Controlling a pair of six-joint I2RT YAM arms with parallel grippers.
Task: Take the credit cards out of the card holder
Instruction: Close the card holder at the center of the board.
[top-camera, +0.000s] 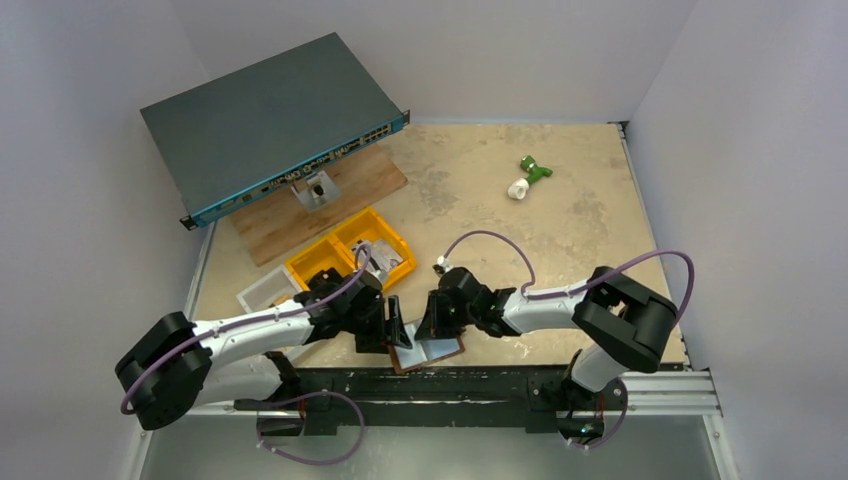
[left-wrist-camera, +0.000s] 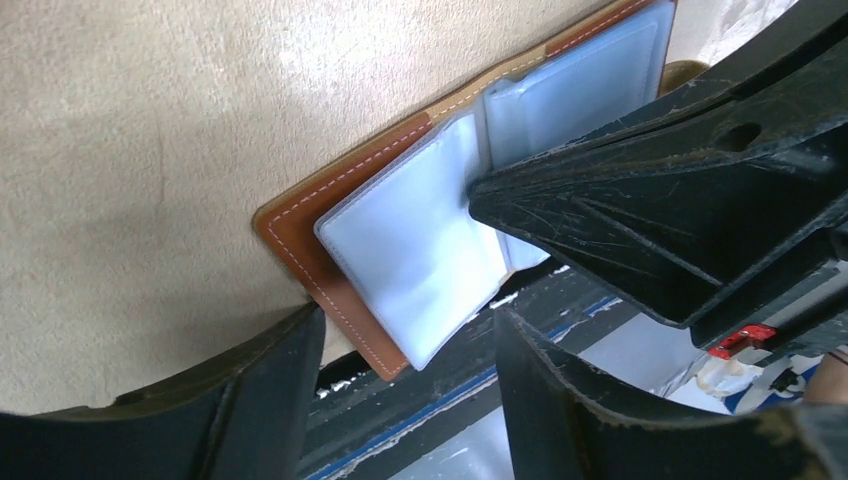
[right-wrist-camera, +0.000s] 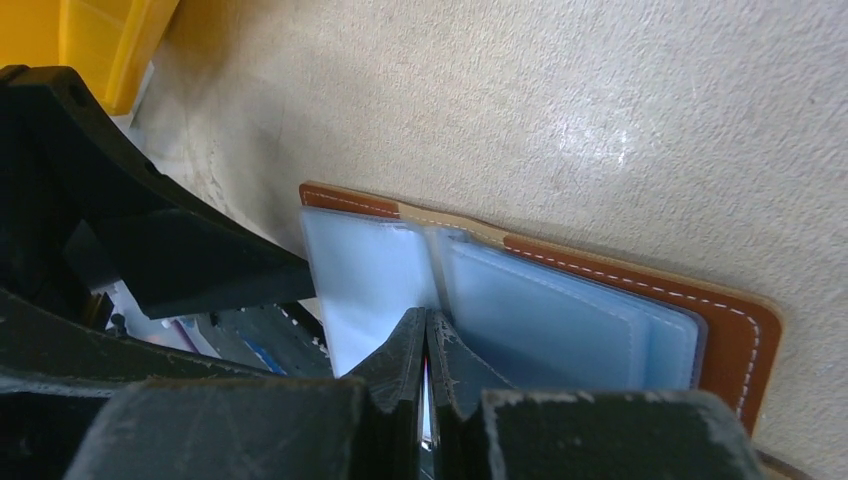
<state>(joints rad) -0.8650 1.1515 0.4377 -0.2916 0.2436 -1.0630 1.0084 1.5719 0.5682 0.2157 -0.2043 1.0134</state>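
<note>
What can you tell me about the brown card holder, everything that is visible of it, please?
The card holder is brown leather with pale stitching round its edge. It lies open and flat at the near edge of the table, with one corner seemingly past it. Pale grey-blue plastic sleeves cover both halves. The shut right gripper presses at its centre fold. The open left gripper straddles its near corner; contact there is unclear.

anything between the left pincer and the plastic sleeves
Nothing visible does: the open left pincer faces the plastic sleeves in the card holder directly. The shut right pincer sits at the fold, beside that path.
</note>
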